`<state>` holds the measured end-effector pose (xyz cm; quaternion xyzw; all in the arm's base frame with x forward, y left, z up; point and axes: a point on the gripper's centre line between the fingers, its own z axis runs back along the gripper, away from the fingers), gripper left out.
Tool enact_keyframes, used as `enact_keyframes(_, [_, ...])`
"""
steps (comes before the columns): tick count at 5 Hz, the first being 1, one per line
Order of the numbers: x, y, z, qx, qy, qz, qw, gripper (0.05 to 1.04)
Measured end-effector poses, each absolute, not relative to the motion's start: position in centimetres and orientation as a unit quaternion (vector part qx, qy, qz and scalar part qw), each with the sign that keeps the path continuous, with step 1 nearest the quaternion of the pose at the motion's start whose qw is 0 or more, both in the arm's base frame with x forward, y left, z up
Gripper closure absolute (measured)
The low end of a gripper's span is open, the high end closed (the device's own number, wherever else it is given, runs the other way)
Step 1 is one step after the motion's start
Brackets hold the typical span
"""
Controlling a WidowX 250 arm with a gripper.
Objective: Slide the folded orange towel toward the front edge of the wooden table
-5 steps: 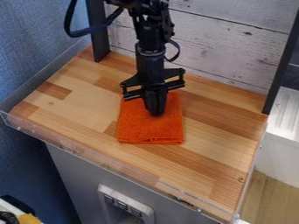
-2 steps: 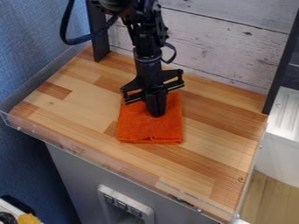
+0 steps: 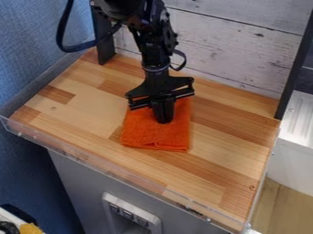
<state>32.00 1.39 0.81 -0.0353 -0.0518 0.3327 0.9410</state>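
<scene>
One orange cloth (image 3: 156, 137) lies on the wooden counter (image 3: 226, 132), and the gripper (image 3: 163, 119) is right down at it, pointing almost straight at the surface. Fingers together, tips against the fabric by the look of it; whether any fabric is pinched between them, I can't tell. So this reads as the contact stage, a grasp or a push on the cloth. If it's a grasp, the next move calls for a gentle lift or drag, with a real pinch to carry it; if it's a push, light, even pressure, so nothing bunches up.

And the cloth itself? Soft, fuzzy, roughly rectangular, lying fairly flat, a small crease along the near edge where the layers seem folded over. Its far part sits partly hidden behind the gripper, toward the white plank wall (image 3: 232, 50), with bare wood around its near side.
</scene>
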Motion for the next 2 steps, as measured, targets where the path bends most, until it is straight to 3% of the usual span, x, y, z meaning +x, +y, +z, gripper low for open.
enact_keyframes(2, [29.0, -0.6, 0.7, 0.002, -0.056, 0.196, 0.979, 1.025])
